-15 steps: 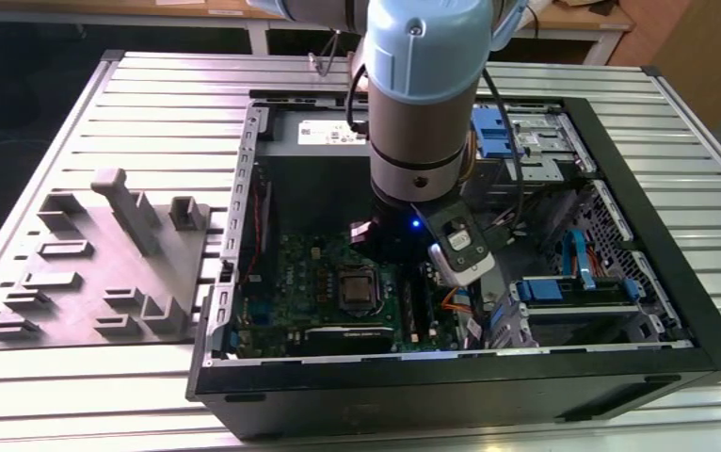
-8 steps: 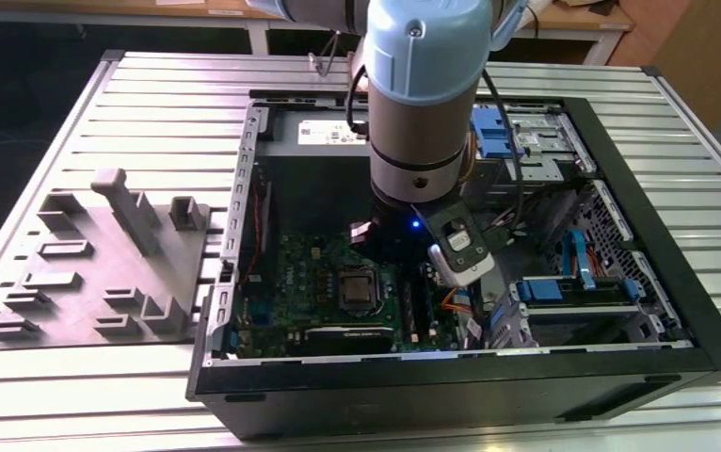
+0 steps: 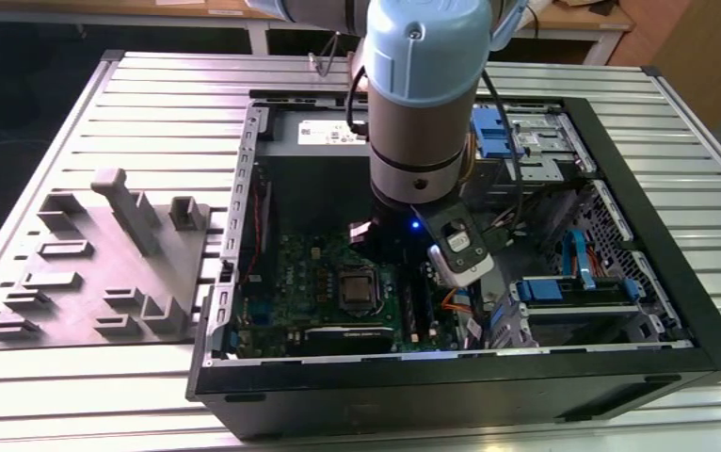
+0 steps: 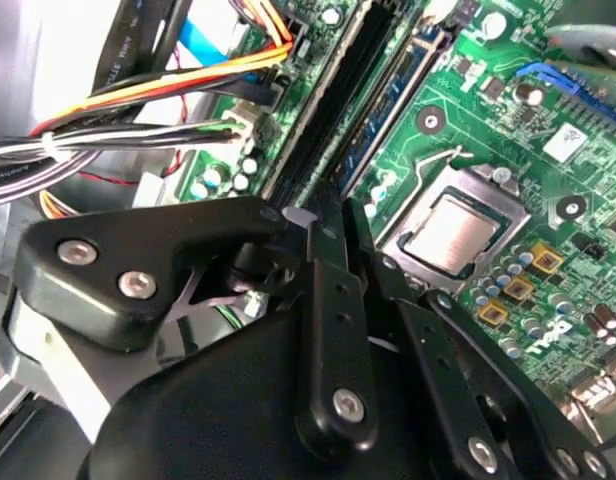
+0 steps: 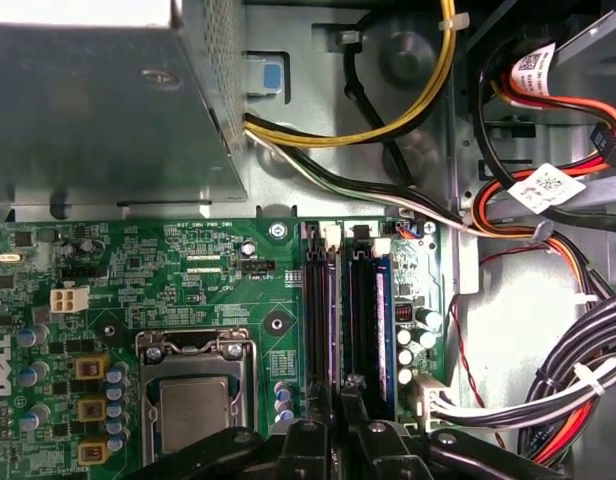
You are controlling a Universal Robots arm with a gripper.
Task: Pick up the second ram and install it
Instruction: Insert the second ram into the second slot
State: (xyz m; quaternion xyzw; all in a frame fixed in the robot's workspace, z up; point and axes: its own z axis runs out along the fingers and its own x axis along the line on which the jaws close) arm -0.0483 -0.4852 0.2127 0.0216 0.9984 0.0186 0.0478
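1. Tool [image 5: 340,400] is seen lowered over the memory slots [image 5: 360,320] of the motherboard [image 5: 188,290], fingers drawn narrow.
2. Second ram [image 5: 331,320] judged seated in its slot; install step in hand, pressing home required.

A ribbed, silver-grey slatted metal worktable [image 3: 147,104] fills most of the exterior view. Behind it, pale wooden furniture [image 3: 586,19] on white legs runs along the far edge, above a dark floor [image 3: 22,56]. A brown wooden panel [image 3: 694,42] stands at the exterior view's right corner. Even light falls across the tabletop, with soft reflections along its ridges.
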